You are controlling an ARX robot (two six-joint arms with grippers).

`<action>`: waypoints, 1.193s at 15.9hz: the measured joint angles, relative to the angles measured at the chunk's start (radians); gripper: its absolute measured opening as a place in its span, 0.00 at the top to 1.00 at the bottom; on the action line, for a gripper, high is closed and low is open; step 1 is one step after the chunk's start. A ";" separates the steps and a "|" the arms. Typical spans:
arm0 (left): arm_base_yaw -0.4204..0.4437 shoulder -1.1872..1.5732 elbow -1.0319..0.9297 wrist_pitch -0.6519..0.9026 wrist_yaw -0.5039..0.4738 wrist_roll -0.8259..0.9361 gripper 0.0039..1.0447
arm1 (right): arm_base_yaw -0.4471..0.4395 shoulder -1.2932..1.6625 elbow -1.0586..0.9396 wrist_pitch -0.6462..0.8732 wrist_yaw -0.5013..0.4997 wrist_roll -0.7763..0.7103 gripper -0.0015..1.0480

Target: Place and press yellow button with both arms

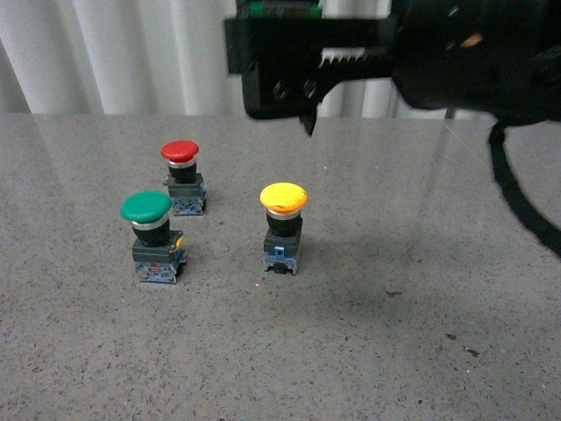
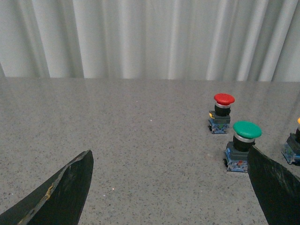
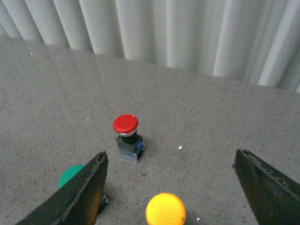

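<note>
A grey speckled table (image 1: 394, 289) carried three upright push buttons: the yellow button (image 1: 283, 226) near the middle, a green button (image 1: 151, 237) left of it, a red button (image 1: 182, 178) just behind the green. Some dark specks (image 1: 460, 344), perhaps chips, marked the near right.

Push buttons, three: one yellow button (image 1: 283, 199), one green button (image 1: 146, 209), one red button (image 1: 180, 151). One arm (image 1: 473, 53) showed, upper right of the frame. One table (image 1: 394, 351) carried the buttons.
</note>
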 joint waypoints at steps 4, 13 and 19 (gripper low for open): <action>0.000 0.000 0.000 0.000 0.000 0.000 0.06 | 0.037 0.111 0.043 -0.027 0.000 0.002 0.56; 0.000 0.000 0.000 0.000 0.000 0.000 0.06 | -0.006 0.222 0.106 -0.103 0.008 0.047 0.98; 0.000 0.000 0.000 0.000 0.000 0.000 0.06 | -0.009 0.242 0.106 -0.102 0.007 0.054 0.98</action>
